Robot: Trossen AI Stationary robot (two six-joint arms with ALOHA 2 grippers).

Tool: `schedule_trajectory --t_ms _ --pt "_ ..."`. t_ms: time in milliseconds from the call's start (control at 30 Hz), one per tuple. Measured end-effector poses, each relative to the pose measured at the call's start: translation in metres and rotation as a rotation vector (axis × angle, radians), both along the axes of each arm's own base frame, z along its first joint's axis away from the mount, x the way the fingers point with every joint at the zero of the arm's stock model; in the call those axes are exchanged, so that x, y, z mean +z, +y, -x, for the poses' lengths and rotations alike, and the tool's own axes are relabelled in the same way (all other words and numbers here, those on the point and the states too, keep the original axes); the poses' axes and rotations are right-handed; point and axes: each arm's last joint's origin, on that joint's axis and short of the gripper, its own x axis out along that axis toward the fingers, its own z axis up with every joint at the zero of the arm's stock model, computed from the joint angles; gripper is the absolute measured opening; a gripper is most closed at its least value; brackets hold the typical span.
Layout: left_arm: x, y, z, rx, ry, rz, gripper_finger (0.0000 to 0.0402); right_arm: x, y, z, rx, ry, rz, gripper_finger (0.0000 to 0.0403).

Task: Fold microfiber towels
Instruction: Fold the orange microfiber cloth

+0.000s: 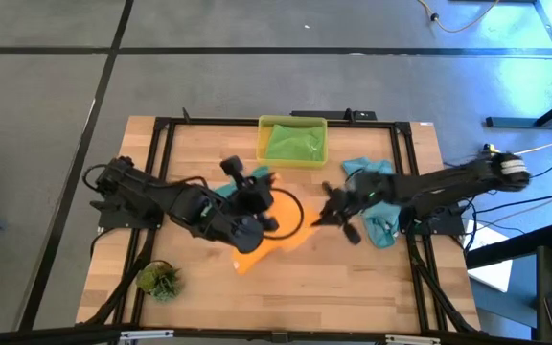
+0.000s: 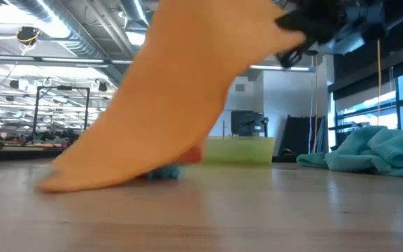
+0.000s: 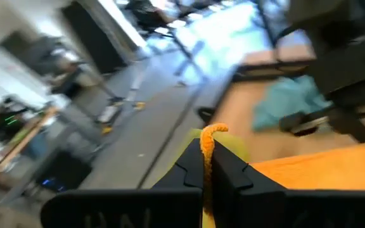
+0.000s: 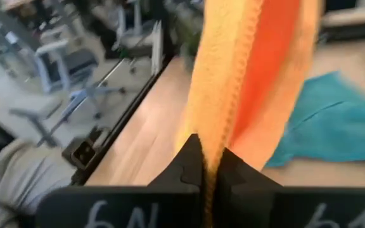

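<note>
Presently, at table centre:
Orange towel (image 1: 274, 240): lifted off the wooden table (image 1: 353, 287), pinched at two edges, its low end touching the boards.
Left gripper (image 3: 206, 166): fingers clamped on the orange hem, at 9 o'clock of the cloth.
Right gripper (image 4: 206, 163): fingers closed on the orange edge, at 3 o'clock.
Green towel (image 1: 295, 144): inside yellow bin (image 1: 263, 140), 12 o'clock.
Teal towel (image 1: 381, 225): heaped at 3 o'clock.
Second teal towel (image 1: 257, 179): beneath the left arm.

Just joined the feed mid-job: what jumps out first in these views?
The orange towel lifted off the table centre, pinched at its edges by both the left gripper and the right gripper, jaws shut on it. Behind it the yellow bin holds a green towel; a teal towel lies bunched at the right.
</note>
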Motion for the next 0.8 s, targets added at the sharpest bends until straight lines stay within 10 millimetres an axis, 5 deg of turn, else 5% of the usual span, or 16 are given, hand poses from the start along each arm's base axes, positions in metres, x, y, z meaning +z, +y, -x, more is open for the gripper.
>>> schedule_trajectory --t_ms 233,467,633,800 --pt "0.026 0.035 0.01 0.131 -0.155 0.027 0.0 0.082 -0.026 0.048 -0.194 -0.066 0.082 0.0002" --pt "0.044 0.078 0.002 0.23 -0.262 0.038 0.0 0.155 -0.039 0.069 -0.395 -0.04 0.241 0.0001" --pt "0.051 0.104 -0.005 0.232 -0.308 0.064 0.0 0.187 -0.05 0.08 -0.541 0.034 0.348 0.0001" --pt "0.04 0.113 -0.012 0.207 -0.306 0.114 0.0 0.199 -0.057 0.094 -0.62 0.105 0.38 0.0"
